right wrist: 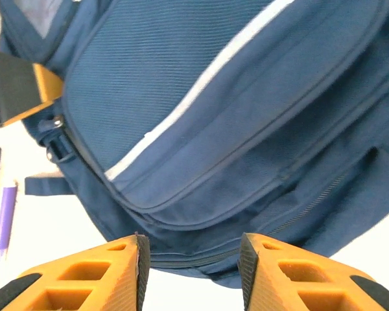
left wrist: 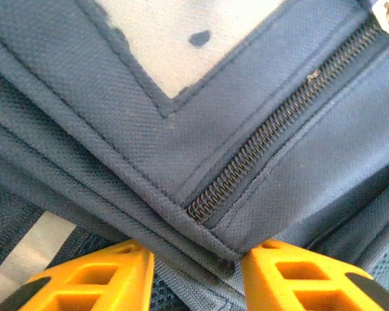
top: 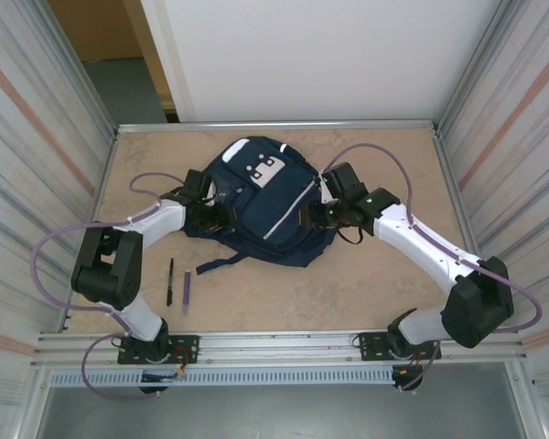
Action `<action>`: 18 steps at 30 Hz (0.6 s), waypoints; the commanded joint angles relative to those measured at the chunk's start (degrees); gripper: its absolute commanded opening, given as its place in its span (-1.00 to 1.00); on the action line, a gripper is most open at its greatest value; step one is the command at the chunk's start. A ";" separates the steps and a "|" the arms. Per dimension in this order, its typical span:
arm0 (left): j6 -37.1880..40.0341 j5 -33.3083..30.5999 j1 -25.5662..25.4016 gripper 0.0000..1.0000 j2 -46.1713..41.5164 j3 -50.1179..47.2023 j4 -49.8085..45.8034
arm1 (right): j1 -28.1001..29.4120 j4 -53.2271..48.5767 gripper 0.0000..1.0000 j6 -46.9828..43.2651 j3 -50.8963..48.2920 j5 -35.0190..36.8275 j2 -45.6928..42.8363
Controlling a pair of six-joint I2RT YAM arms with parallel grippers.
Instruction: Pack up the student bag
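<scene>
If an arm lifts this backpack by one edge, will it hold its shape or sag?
Probably sags: the student bag is soft woven fabric, slumped with folds, so it looks mostly empty and light for its size. Pushed, it would likely bunch rather than slide as one piece, and its loose strap may drag.

No legible text or labels.

The backpack (top: 261, 206) is navy blue with white stripes and a pale grey patch; the pen (top: 170, 281) is black, the marker (top: 187, 291) purple, the table (top: 366, 274) mottled tan.
</scene>
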 commanded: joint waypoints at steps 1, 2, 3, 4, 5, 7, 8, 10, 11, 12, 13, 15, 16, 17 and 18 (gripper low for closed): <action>-1.24 -1.31 -0.54 -0.53 1.81 -0.05 -1.19 | 4.59 3.82 -0.17 1.96 -0.10 -0.46 0.91; -1.05 -1.26 -1.06 -0.68 1.21 -0.27 -1.16 | 6.22 4.20 -0.17 2.88 0.52 -0.39 2.07; -0.93 -1.38 -1.73 -0.76 0.37 -0.41 -1.16 | 7.85 4.50 -0.16 3.96 0.96 0.59 2.92; -0.93 -1.65 -2.51 -0.89 -0.91 -0.82 -1.21 | 9.93 4.82 -0.14 5.76 1.44 2.27 3.82; -1.23 -1.53 -3.31 -0.93 -2.28 -1.11 -1.54 | 11.92 5.07 -0.10 7.65 1.82 4.05 4.66; -2.57 -0.03 -4.25 -0.96 -4.95 -1.45 -1.86 | 15.38 6.66 -0.06 11.60 1.82 7.23 5.51; -3.38 1.17 -4.68 -0.98 -6.37 -1.60 -1.71 | 16.93 9.02 -0.06 13.01 0.93 7.54 5.71; -4.69 2.48 -5.66 -1.00 -8.54 -1.57 -1.47 | 18.59 14.95 -0.06 13.70 -1.14 7.46 6.30; -5.08 2.89 -6.22 -1.00 -9.45 -1.41 -1.43 | 18.68 16.29 -0.07 13.09 -1.18 7.53 7.37; -5.57 3.13 -6.63 -1.00 -10.06 -1.24 -1.57 | 18.45 16.36 -0.08 12.05 -0.52 8.17 8.51; -6.19 3.47 -6.93 -1.00 -10.68 -1.12 -1.47 | 17.93 15.84 -0.07 11.07 0.50 8.96 10.11; -7.89 4.35 -7.51 -1.00 -11.85 -1.61 -1.19 | 16.30 15.28 -0.08 9.98 1.46 9.37 12.97; -9.03 4.39 -7.93 -1.00 -12.69 -2.30 -0.59 | 15.40 15.73 -0.08 9.35 1.47 8.72 14.45; -10.34 4.32 -8.59 -1.00 -13.59 -3.43 0.64 | 14.24 15.90 -0.09 9.05 1.37 8.42 15.92; -11.37 3.88 -9.28 -1.00 -14.49 -4.63 1.98 | 13.01 16.58 -0.10 8.33 1.06 7.80 16.98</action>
